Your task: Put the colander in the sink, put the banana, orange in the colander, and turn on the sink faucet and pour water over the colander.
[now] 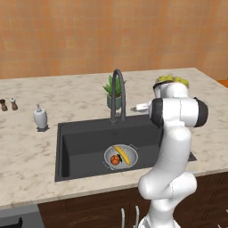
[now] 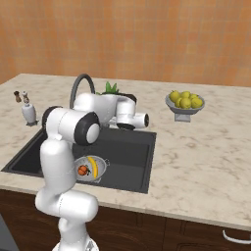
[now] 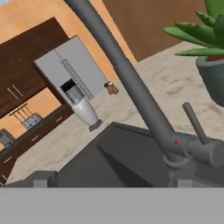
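A white robot arm rises in front of a marble kitchen counter and reaches forward over a dark sink (image 1: pixel 84 133) set into it. Nearest the front edge, inside the basin, sits the silvery colander (image 1: pixel 120 156). The banana (image 1: pixel 122 154) lies curved across the colander, and the orange (image 1: pixel 115 159) rests just beside it in the same bowl, touching or nearly touching it.

Beyond the colander, the arm's hand points sideways toward the base of the sink faucet (image 1: pixel 117 95), a tall dark gooseneck standing at the back rim of the sink. The gripper (image 2: pixel 117 121) is close to the faucet base, but its fingers are hidden behind the wrist, so whether they are spread or pressed together cannot be told. The hand view looks closely at the faucet's stem and its thin lever handle (image 3: pixel 195 124), which sticks up at a tilt from the base.

Just behind the faucet stands a small potted plant (image 1: pixel 114 91). To the left on the counter is a white soap dispenser (image 1: pixel 40 118), and farther left two small shakers (image 1: pixel 8 104). To the right, a grey footed bowl (image 2: pixel 184 106) holds round yellow-green fruits (image 2: pixel 185 99). An orange tiled wall (image 1: pixel 89 35) closes the scene.
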Available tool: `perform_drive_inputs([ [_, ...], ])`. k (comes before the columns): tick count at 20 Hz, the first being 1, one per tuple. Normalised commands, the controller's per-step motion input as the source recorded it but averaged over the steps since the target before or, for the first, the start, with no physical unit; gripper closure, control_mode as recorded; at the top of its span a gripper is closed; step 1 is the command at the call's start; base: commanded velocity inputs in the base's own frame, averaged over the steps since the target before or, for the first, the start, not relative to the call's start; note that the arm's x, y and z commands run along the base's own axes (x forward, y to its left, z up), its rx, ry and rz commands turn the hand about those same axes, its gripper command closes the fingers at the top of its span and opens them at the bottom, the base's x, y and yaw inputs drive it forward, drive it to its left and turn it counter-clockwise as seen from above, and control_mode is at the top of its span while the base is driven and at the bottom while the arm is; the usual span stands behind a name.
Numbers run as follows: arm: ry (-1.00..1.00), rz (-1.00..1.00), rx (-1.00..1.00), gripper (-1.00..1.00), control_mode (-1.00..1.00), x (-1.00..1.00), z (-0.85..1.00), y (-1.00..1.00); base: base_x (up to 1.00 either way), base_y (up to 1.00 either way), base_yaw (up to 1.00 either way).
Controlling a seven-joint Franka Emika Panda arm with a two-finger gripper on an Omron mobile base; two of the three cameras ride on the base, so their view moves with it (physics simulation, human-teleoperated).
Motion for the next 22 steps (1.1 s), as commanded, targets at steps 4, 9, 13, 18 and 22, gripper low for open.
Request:
perform_drive_inputs([
  [4, 0.0, -0.07, 0.0, -1.0, -1.0, 0.53, 0.0, 0.07, 0.0, 0.0, 0.0],
  [9, 0.0, -0.08, -0.01, -1.0, -1.0, 0.43, -0.1, 0.0, 0.0, 0.0, 0.0],
  [13, 0.03, -0.08, -0.04, -1.0, -1.0, 0.34, -0.26, 0.03, 0.0, 0.0, 0.0],
  [18, 0.04, -0.06, -0.05, -1.0, -1.0, 0.25, -0.28, 0.13, 0.0, 0.0, 0.0],
  [22, 0.07, -0.04, -0.03, -1.0, -1.0, 0.21, -0.17, 0.17, 0.0, 0.0, 0.0],
])
